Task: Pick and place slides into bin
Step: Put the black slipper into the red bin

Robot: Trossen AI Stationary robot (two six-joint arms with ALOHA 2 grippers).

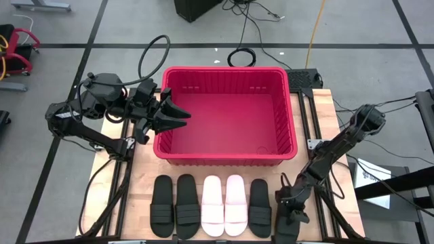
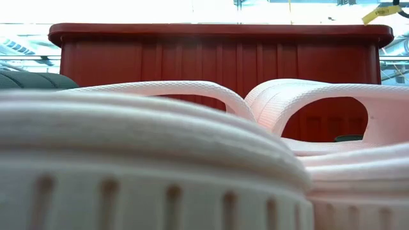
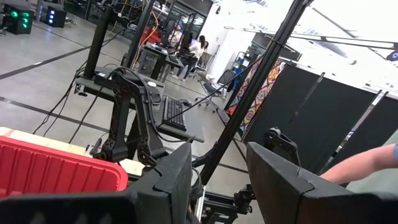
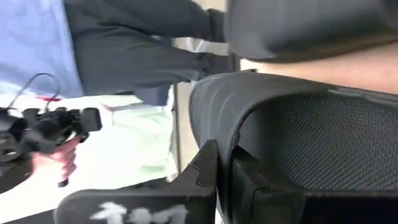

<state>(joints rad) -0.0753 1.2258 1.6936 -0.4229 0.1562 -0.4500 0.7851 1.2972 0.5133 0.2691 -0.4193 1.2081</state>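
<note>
The red bin (image 1: 227, 152) stands mid-table. Along its near side, five slides lie side by side on their soles: two black (image 1: 174, 205), two white (image 1: 224, 205) and one black (image 1: 260, 207). One more black slide (image 4: 298, 137) lies at the right end of the row, under my right gripper (image 1: 289, 211), which is shut on it. My left gripper (image 1: 180, 116) hangs open and level above the bin's left rim, holding nothing. In the low view the white slides (image 2: 192, 160) fill the foreground, with the bin (image 2: 217, 57) behind them. My right gripper pinches the curved rim of the black slide's sole (image 4: 225, 146) between its two fingers, at one end of the slide. The fingers (image 4: 202, 174) slant down at it from the table's far right. I cannot tell whether the slide is off the table.
A person in a blue top (image 4: 37, 43) stands close beyond the table's near right, with a hand on a dark device (image 4: 43, 134). A person's arm (image 3: 367, 165) shows in the left wrist view. Metal frame rails (image 1: 319, 142) run along the table's sides.
</note>
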